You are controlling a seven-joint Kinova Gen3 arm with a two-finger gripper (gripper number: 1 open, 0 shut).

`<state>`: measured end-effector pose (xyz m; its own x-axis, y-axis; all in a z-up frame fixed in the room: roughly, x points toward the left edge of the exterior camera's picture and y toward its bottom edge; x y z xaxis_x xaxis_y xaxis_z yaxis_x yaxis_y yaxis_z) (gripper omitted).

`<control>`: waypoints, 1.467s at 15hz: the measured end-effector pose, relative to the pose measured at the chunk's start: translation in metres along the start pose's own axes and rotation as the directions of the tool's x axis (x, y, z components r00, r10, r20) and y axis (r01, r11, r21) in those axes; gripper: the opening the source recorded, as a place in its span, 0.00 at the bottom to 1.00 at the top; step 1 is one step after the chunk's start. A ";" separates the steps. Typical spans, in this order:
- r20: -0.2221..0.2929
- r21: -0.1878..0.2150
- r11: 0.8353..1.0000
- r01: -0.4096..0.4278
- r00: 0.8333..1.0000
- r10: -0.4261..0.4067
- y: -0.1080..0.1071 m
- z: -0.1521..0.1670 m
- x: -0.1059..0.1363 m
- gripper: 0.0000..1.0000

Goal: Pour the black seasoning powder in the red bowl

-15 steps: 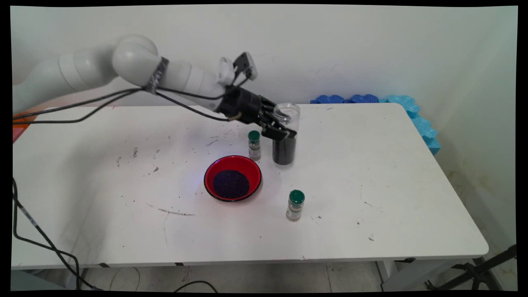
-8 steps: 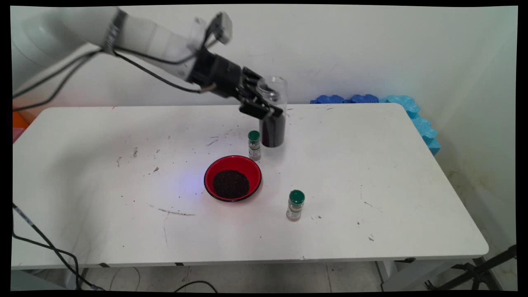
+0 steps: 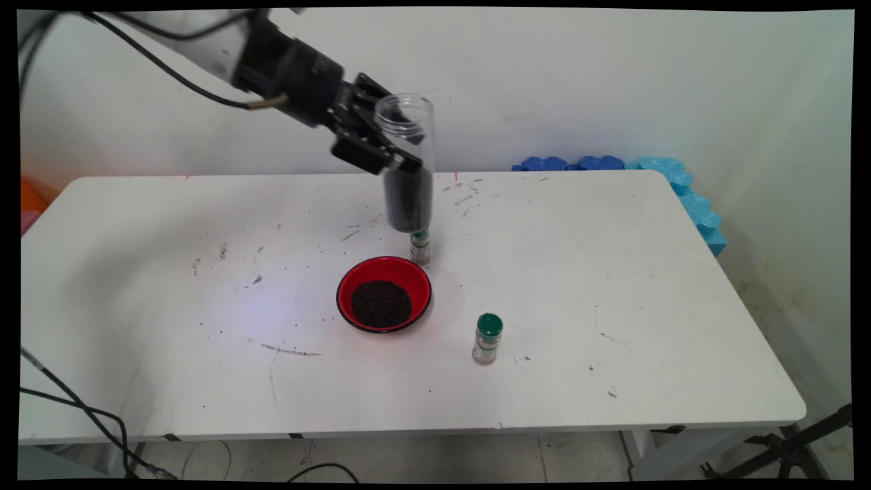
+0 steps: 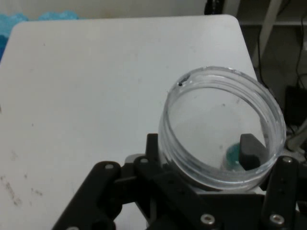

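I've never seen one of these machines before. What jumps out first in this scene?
The black gripper holds a tall clear jar in the air above the white table, its jaws shut round it, its lower half filled with dark grains. Below it sits a red bowl of the same dark stuff. Two small green-capped bottles flank the bowl: one behind it, under the jar, and one at its front right.

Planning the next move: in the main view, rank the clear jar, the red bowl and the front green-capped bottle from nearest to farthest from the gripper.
1. Clear jar: clamped in the gripper, off the table.
2. Red bowl: on the table below the gripper.
3. Front green-capped bottle: nearer the camera, right of the bowl.
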<state>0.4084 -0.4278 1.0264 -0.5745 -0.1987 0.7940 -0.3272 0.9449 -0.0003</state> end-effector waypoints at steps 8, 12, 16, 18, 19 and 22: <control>0.135 -0.013 0.996 0.084 0.987 -0.082 0.019 -0.052 0.000 0.00; 0.194 -0.024 0.986 0.165 0.968 -0.157 0.032 -0.065 -0.009 0.00; 0.236 -0.028 0.955 0.295 0.930 -0.281 0.040 -0.067 -0.022 0.00; 0.250 -0.023 0.936 0.352 0.908 -0.336 0.042 -0.064 -0.028 0.00; 0.256 -0.020 0.925 0.380 0.896 -0.363 0.044 -0.062 -0.030 0.00; 0.272 -0.002 0.889 0.458 0.856 -0.440 0.047 -0.054 -0.038 0.00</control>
<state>0.4556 -0.3613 1.0293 -0.5518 -0.6565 0.5143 -0.5522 0.7498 0.3646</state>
